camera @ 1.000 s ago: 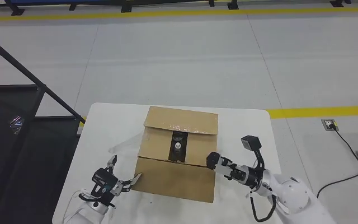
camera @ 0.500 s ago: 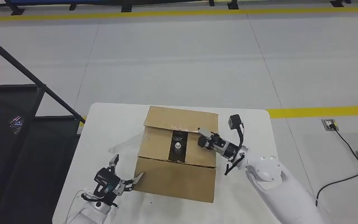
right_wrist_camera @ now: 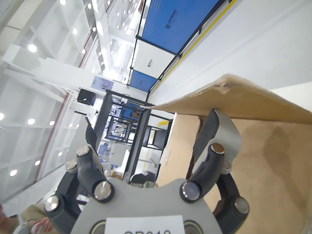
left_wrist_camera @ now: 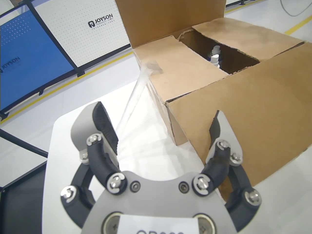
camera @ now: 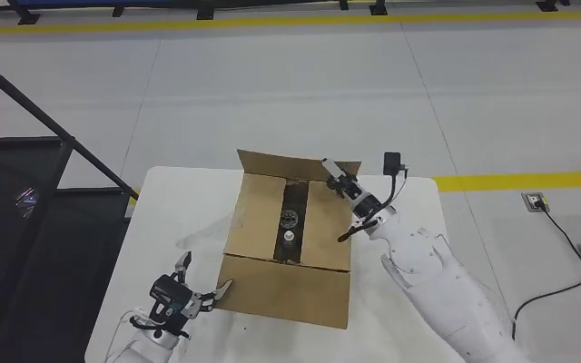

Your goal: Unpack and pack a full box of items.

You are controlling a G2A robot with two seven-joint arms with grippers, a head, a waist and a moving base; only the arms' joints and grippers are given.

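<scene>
From above, the cardboard box (camera: 286, 290) sits on the white table (camera: 182, 209) with its far flap (camera: 281, 163) standing up. The right gripper (camera: 338, 181) is at that flap's corner. The left gripper (camera: 203, 275) is spread, near the box's front corner. The left wrist camera shows bottles (left_wrist_camera: 215, 54) in the gap between the flaps and a tape strip (left_wrist_camera: 136, 93) trailing off the box. On the right wrist camera the fingers are spread, one finger (right_wrist_camera: 209, 132) against the flap.

Top view looks down; both wrist views closely share the box (camera: 286, 290).
</scene>
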